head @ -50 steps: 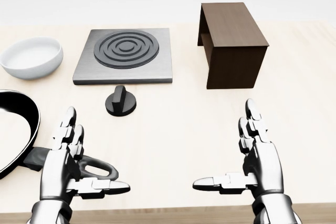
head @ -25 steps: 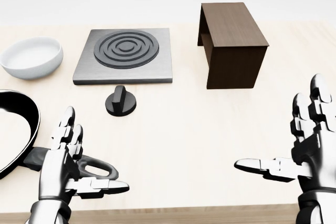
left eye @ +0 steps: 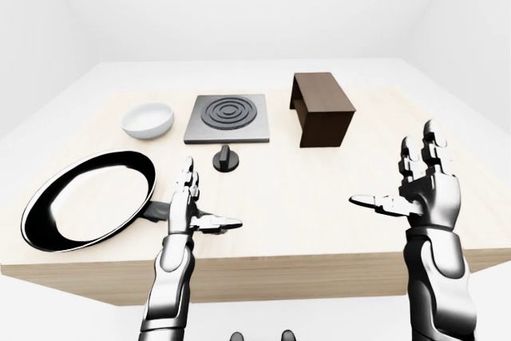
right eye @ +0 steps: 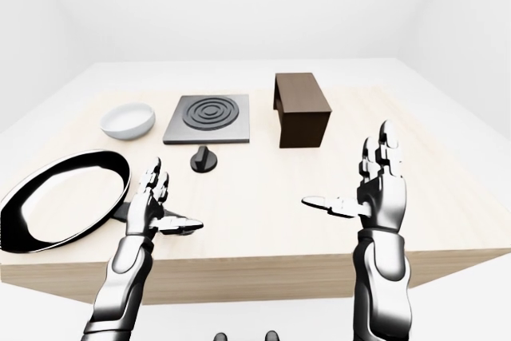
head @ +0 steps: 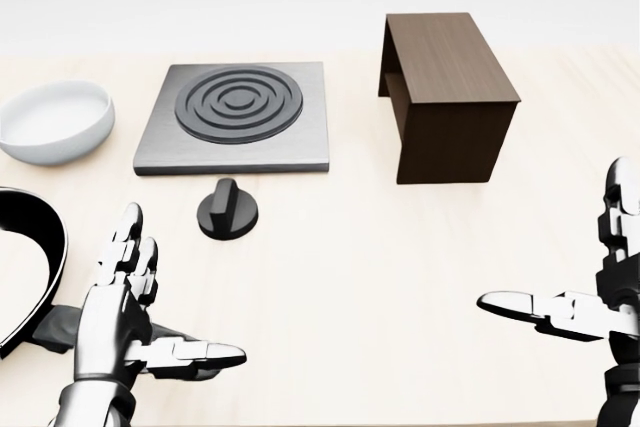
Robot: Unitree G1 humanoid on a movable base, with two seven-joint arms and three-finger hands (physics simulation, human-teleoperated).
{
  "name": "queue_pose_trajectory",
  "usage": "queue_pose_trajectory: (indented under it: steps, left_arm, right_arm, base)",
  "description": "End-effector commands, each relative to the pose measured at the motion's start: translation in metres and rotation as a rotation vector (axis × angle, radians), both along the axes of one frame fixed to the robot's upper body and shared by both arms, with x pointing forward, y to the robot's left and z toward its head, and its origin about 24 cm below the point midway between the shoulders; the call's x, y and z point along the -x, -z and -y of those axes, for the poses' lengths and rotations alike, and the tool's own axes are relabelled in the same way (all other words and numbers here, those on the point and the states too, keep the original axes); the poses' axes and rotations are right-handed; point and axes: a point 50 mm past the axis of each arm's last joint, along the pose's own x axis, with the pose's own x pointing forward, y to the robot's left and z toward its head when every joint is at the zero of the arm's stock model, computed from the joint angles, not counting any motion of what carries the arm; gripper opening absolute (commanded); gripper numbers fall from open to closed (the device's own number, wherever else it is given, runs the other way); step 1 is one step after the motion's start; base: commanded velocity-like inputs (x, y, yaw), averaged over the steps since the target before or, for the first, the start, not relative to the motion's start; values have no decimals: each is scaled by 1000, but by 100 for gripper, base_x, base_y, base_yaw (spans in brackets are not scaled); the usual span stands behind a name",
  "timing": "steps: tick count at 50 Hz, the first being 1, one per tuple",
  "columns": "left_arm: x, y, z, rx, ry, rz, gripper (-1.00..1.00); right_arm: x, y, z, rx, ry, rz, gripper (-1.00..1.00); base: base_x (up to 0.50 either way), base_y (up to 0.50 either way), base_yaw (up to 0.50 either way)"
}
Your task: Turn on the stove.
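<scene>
Stove knob [head: 228,209] sits just below the burner plate [head: 235,119]; both hands are open, and the left hand [head: 125,322], nearer the knob, should pinch its ridge squarely.

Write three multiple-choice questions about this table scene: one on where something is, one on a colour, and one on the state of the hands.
1. In the head view, where is the knob relative to the stove plate?
A. Just below it
B. To its right
C. On top of it

2. What colour is the bowl?
A. Brown
B. White
C. Black

3. How are the left robot hand and the right robot hand?
A. Both closed on the knob
B. The left one holds the frying pan
C. Both open, holding nothing

Answers:
1. A: the knob stands on the table under the plate's lower edge.
2. B: the bowl to the left of the stove is white.
3. C: the fingers of both hands are spread, with nothing in them.
</scene>
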Motion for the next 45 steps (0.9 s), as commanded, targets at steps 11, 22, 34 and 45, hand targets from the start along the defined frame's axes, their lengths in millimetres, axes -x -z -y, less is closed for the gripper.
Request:
queue_pose_trajectory:
  steps: [11, 22, 34, 45]
  left_arm:
    - [0, 0, 0, 1, 0, -2, 100]
    - [0, 2, 0, 0, -1, -4, 100]
    - [1, 2, 0, -1, -1, -3, 100]
    - [-4, 0, 4, -16, 10, -2, 100]
  right_arm:
    - [2, -3, 2, 9, 7, 13, 100]
    - [2, -2, 1, 8, 5, 10, 100]
    - [3, -2, 1, 8, 3, 8, 100]
    - [4, 0, 1, -10, -2, 4, 100]
  base:
    - [34, 0, 0]
    - [35, 0, 0]
    - [36, 0, 0]
    - [17, 0, 0]
